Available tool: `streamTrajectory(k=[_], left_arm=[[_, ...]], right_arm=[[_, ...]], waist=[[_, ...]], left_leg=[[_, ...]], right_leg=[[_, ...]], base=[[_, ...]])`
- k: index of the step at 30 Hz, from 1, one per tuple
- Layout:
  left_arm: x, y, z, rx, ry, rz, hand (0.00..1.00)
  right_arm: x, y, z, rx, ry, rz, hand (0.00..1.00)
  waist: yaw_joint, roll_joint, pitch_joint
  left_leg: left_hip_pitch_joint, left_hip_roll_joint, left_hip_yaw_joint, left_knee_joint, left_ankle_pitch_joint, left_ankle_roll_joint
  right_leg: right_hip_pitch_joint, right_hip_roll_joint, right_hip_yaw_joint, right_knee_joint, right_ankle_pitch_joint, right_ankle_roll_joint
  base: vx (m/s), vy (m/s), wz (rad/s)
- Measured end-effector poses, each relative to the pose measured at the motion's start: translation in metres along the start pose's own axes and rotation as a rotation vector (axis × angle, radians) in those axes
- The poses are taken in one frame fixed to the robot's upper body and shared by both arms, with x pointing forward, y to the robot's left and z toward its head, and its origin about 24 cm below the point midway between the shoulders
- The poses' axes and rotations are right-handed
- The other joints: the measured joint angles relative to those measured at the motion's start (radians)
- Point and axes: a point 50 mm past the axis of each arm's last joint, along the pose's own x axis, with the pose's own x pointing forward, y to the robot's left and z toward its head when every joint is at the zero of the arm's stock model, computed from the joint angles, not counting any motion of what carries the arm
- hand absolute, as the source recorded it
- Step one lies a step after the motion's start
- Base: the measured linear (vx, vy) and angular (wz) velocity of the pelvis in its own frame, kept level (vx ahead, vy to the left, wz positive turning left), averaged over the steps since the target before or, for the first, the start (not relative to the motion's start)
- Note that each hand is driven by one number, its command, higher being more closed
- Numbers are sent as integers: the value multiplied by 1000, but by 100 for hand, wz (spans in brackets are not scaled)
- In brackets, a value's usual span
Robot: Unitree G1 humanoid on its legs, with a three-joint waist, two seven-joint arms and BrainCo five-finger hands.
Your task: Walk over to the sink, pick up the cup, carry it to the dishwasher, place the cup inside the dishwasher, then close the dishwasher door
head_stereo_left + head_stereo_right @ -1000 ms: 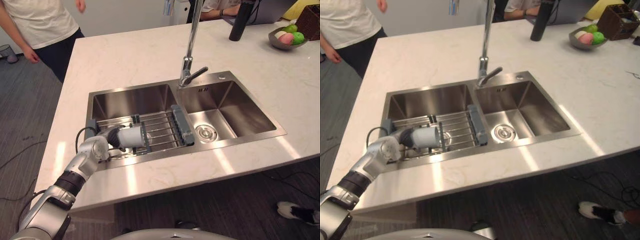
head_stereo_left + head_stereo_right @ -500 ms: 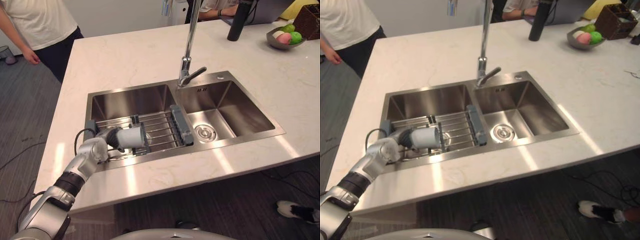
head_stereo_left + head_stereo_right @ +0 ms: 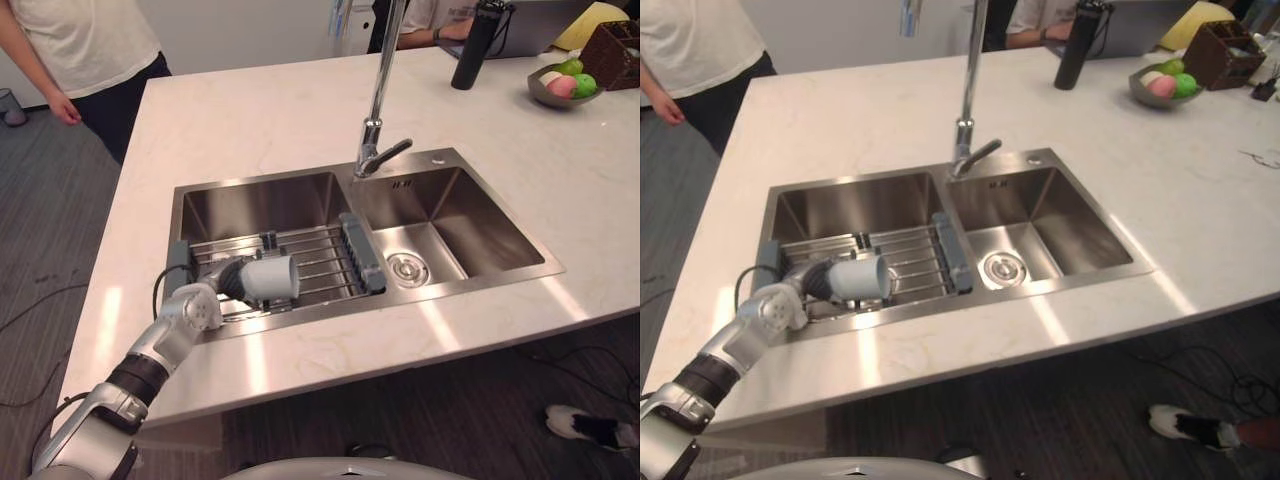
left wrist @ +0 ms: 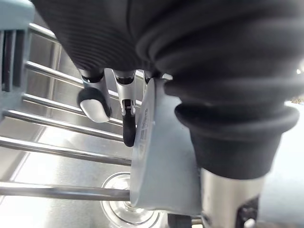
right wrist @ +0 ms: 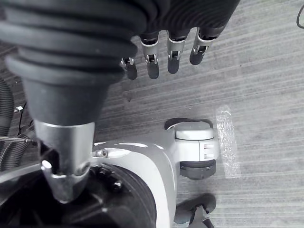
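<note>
Left hand (image 3: 228, 277): clasped round the cup (image 3: 268, 280), fingers (image 4: 95, 102) against 1 side of its wall, thumb on the other. The cup is held on its side, mouth toward the divider, over the rack (image 3: 322, 262) in the left of the 2 basins of the sink (image 3: 262, 181). Whether its wall is clear of the bars cannot be told.

Right hand (image 5: 152, 66): idle, fingers slack, hanging above the floor (image 5: 256, 71).

Step in hand, as judged: lift-out, stage 2 of 5.
- Raise the cup straight up until it clears the bars and the near rim, and only then draw it back.
- Keep the squeeze even, as a smooth round wall may roll in the grasp.
- Turn away on the side free of the faucet (image 3: 378, 90).

Materials and shapes:
- Cup: pale grey, matt, plain cylinder. It looks light and rigid, with little texture for grip.
- Rack: parallel bright metal rods between 2 grey end bars. The rods could catch the cup's rim.
- Sink: brushed steel, square-cornered, with a round drain (image 3: 405, 268) in the right basin.
- Faucet: tall polished tube with 1 lever.
- Counter (image 3: 250, 110): pale veined stone, glossy.
</note>
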Motion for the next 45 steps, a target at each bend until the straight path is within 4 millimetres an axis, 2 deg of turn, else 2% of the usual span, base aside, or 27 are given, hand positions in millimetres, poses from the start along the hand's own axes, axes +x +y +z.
streamTrajectory(k=[4,6,7,10,13,16,18,19,21,24,27,34,40,41,45], left_arm=[[-9,-2,5,-68,-51,57,100],[-15,-6,5,-87,-64,75,100],[-17,-10,7,-115,-69,77,100],[-18,-19,10,-201,-71,102,100],[-22,-17,14,-330,-89,130,100],[-24,-10,23,-555,-151,163,100],[-28,-1,26,-746,-201,205,100],[-29,1,27,-784,-214,219,100],[-36,14,28,-944,-282,271,100],[-46,23,29,-1108,-354,339,100],[-56,27,22,-1214,-390,402,100],[-77,25,8,-1323,-399,528,100],[-82,24,4,-1337,-395,577,100],[-90,28,5,-1322,-428,646,100],[-90,28,6,-1326,-428,650,100]], right_arm=[[-3,3,-6,-18,-1,-37,0],[-3,-2,-9,-13,30,-126,0],[0,-11,-10,0,78,-212,0],[0,-21,-7,0,78,-272,0],[1,-19,-5,17,72,-267,0],[1,-17,-5,59,68,-262,0],[1,-14,-3,112,56,-257,0],[1,-12,-3,117,55,-254,0],[1,-4,-3,129,56,-241,0],[0,0,-3,157,49,-256,0],[0,-1,1,165,19,-282,0],[0,-1,10,217,-81,-274,0],[0,3,13,241,-105,-237,0],[0,12,14,221,-107,-171,0],[0,12,14,222,-107,-173,0]], waist=[[1,0,0],[5,5,1],[11,9,0],[30,47,8],[35,53,3],[56,47,6],[62,30,3],[62,27,1],[66,3,1],[85,-18,-2],[96,-20,-4],[120,-20,-5],[139,-31,-11],[162,-65,-33],[156,-66,-33]], left_leg=[[-1,-4,-14,0,1,1],[-1,-4,-15,0,1,2],[-1,-8,-16,0,2,4],[-4,-14,-24,0,5,8],[-5,-15,-44,0,6,10],[-5,-16,-49,0,8,12],[-5,-18,-58,0,9,14],[-5,-19,-61,0,9,14],[-4,-19,-68,0,10,15],[-4,-22,-68,0,11,16],[-3,-26,-68,0,10,17],[-2,-25,-71,0,10,19],[-4,-27,-75,0,9,21],[-11,-39,-96,-1,10,26],[-10,-36,-82,0,7,26]], right_leg=[[6,-4,-16,2,-4,5],[6,-4,-17,4,-4,6],[6,-8,-19,6,-4,6],[7,-16,-26,8,-4,6],[19,-17,-46,7,-7,11],[22,-18,-52,8,-8,11],[25,-19,-57,8,-8,12],[28,-19,-59,8,-8,12],[33,-21,-68,7,-9,13],[36,-25,-71,6,-9,13],[38,-32,-73,5,-9,13],[41,-32,-78,4,-9,13],[42,-33,-82,3,-11,16],[47,-42,-104,2,-15,21],[41,-40,-80,-4,-13,18]], base=[[-1,-2,10],[-3,-3,2],[-26,12,4],[-25,20,9],[0,-4,17],[-9,-5,8],[-10,-1,7],[-2,-1,12],[-5,-2,11],[-5,0,3],[0,0,0],[-2,-1,0],[0,0,0],[0,0,0],[-1,1,-6]])
